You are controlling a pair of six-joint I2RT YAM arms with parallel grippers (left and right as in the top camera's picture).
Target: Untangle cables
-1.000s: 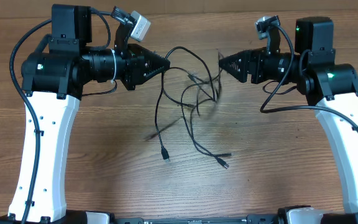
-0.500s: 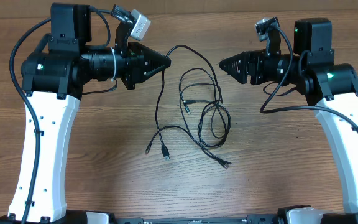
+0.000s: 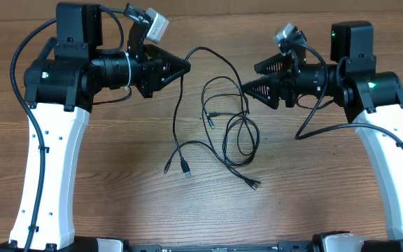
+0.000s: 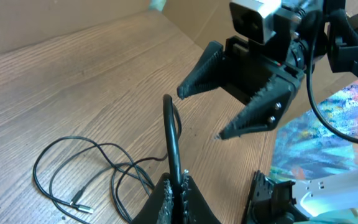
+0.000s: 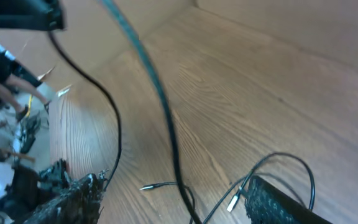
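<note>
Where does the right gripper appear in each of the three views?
Overhead: right gripper, right of centre, jaws open toward the left.
Left wrist: gripper at upper right, jaws open toward the camera.
Right wrist: gripper along the bottom edge, one finger per corner.
Shared landmark: the looped cables.

The right claw (image 5: 176,186) gapes wide, its two dark ribbed fingers (image 5: 73,199) low at either side of the view above the wooden counter (image 5: 278,81). A blurred black cable (image 5: 161,106) slants down through the gap between them. Thinner cables (image 5: 281,155) with small plugs (image 5: 151,185) lie looped on the wood beyond.
</note>
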